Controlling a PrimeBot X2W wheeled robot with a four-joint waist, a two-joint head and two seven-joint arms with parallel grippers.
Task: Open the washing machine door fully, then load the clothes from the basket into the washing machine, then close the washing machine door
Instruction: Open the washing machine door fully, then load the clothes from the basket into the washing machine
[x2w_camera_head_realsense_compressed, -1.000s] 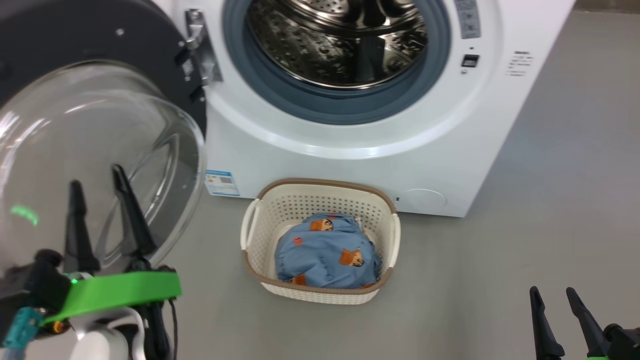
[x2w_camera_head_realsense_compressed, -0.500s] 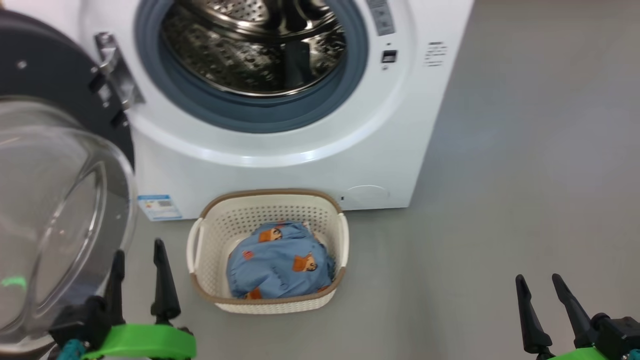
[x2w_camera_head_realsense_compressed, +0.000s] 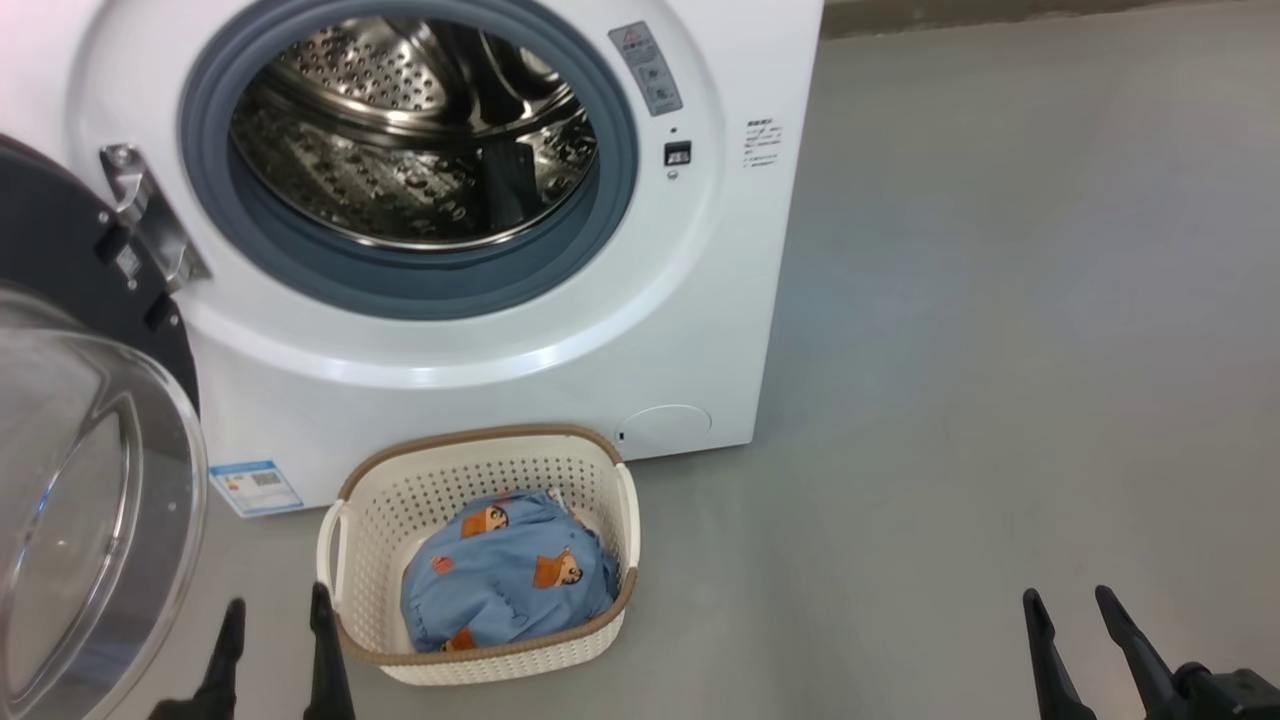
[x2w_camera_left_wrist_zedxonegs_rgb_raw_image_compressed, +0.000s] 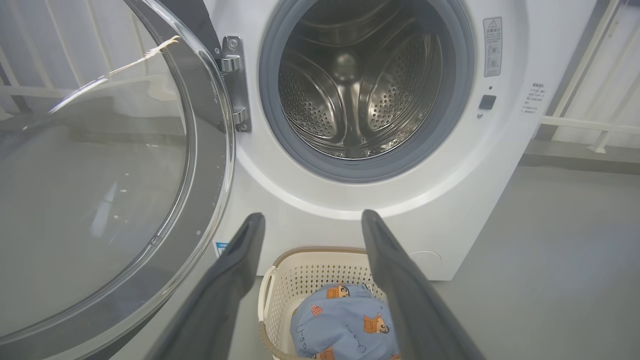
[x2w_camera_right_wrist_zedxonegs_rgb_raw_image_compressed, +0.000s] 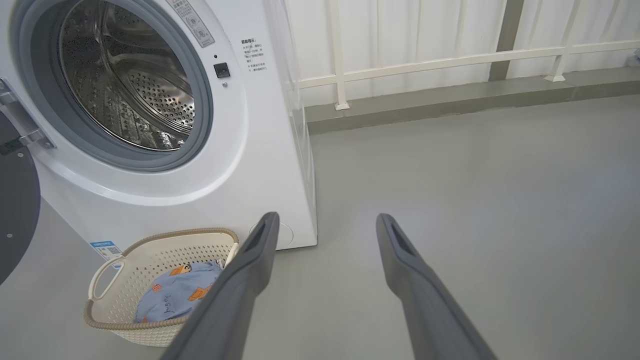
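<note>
Beside the left tool (x2w_camera_head_realsense_compressed: 278, 597) sits the basket (x2w_camera_head_realsense_compressed: 440, 500)

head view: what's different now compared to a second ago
The camera turned rightward, so the washing machine, door and basket slid left in the picture without moving themselves. The left pincer drew back from in front of the door's glass and now sits low beside the basket, open and empty. Unchanged: door open, clothes in the basket, right pincer open at the lower right.

Drum mouth (x2w_camera_head_realsense_compressed: 400, 150) unobstructed; door (x2w_camera_head_realsense_compressed: 90, 480) stands aside left
</note>
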